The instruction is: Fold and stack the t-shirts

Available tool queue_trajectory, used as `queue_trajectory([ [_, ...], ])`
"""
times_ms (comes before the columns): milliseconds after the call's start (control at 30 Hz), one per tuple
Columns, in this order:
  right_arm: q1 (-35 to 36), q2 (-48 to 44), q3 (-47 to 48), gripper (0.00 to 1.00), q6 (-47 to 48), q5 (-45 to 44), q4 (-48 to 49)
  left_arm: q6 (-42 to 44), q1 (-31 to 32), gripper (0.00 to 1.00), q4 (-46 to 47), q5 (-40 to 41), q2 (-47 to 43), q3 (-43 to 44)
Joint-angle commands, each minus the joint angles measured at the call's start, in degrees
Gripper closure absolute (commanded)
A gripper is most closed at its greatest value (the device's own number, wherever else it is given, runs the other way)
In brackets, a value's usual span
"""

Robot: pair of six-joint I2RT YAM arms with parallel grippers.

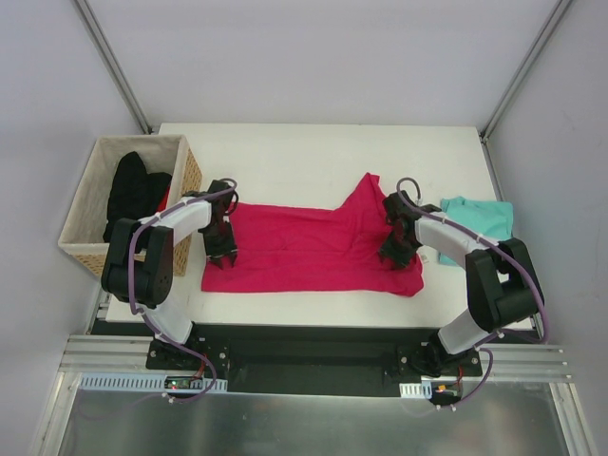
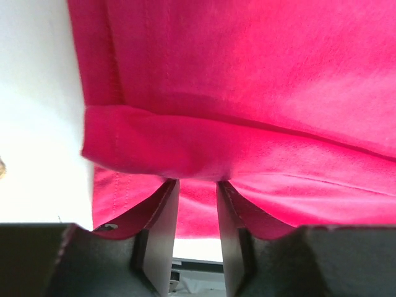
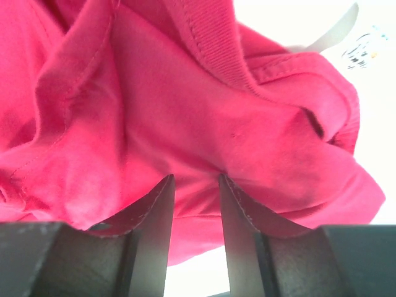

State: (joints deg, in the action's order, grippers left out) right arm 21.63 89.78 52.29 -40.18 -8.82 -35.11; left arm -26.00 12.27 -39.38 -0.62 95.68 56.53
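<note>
The magenta-pink t-shirt lies spread across the middle of the white table, with one corner peaked up toward the back right. My left gripper is at the shirt's left edge, its jaws partly open over a folded hem; the gripper also shows in the left wrist view. My right gripper is at the shirt's right end, partly open over bunched pink cloth by the neck; it also shows in the right wrist view. A white neck label shows there. The teal t-shirt lies folded at the right table edge.
A wicker basket stands on the table's left end and holds a black garment. Metal frame posts rise at the back corners. The table's near edge runs just in front of the shirt.
</note>
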Motion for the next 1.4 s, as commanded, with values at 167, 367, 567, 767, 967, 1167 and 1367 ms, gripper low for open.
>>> queue_trajectory([
  [167, 0.43, -3.03, 3.16, 0.61, 1.51, -4.62, -4.61, 0.60, -0.58, 0.68, -1.67, 1.68, -0.49, 2.53],
  [367, 3.59, -4.78, 6.76, 0.61, 2.83, -9.01, -6.71, 0.25, -0.58, 0.69, -1.76, 1.07, -2.34, 3.49],
  [567, 6.85, -5.58, 11.33, 0.55, 5.99, -15.16, -7.69, 0.16, -0.58, 0.68, -1.67, 1.32, -6.29, 5.51],
  [767, 6.59, -2.51, 18.63, 0.42, 13.54, -17.82, -5.77, 1.04, -0.67, 0.66, -1.84, 2.03, -7.61, 9.55],
  [967, 3.08, 3.55, 24.34, 0.41, 22.42, -9.76, -0.22, 2.35, -1.28, 0.66, -2.02, 1.59, -4.45, 14.65],
  [1167, -3.16, 11.72, 32.50, 0.40, 29.88, 0.72, 1.72, 3.85, -3.39, 0.67, -2.63, 0.71, 0.47, 21.67],
  [1367, -8.00, 22.18, 45.42, 0.39, 36.40, 6.53, -1.97, 4.99, -4.19, 0.68, -4.22, 0.71, 5.65, 28.27],
])
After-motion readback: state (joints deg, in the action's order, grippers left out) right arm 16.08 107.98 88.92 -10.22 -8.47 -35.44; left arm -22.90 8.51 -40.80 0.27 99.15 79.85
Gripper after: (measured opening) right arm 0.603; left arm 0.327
